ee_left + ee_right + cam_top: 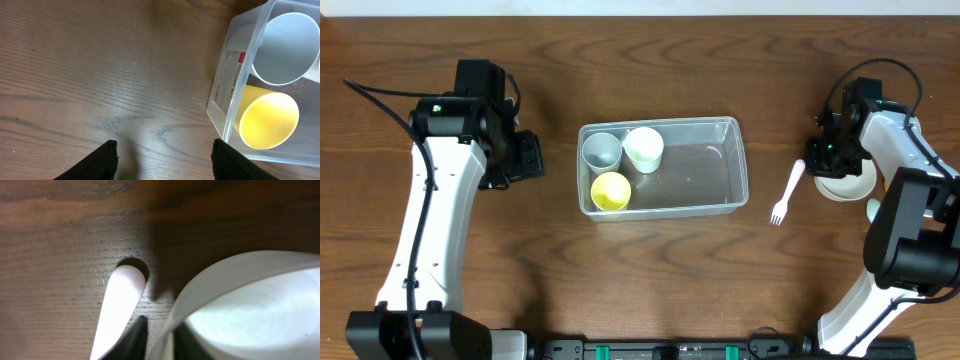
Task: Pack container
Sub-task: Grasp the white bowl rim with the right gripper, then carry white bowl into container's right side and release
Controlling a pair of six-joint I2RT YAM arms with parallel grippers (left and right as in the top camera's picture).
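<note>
I have the container in the middle of the counter, with its long sides running parallel to the far edge. Three cups stand upright in its left end: a grey cup and a white cup side by side against the far wall, and a yellow cup in the near-left corner. The right half of the tub is bare.

My left gripper hangs just off the container's left end, towards the left edge of the counter. On the left wrist camera its jaws are spread wide over bare wood with nothing between them, and a label shows on the tub's end wall.

My right gripper is down near the right edge, at a white bowl. The right wrist camera shows one finger outside the bowl's rim and the other inside it, so the jaws are closing on the rim. A white fork lies flat between the container and the bowl, just beside the bowl and apart from the tub. Its rounded handle end sits next to the outer finger.
</note>
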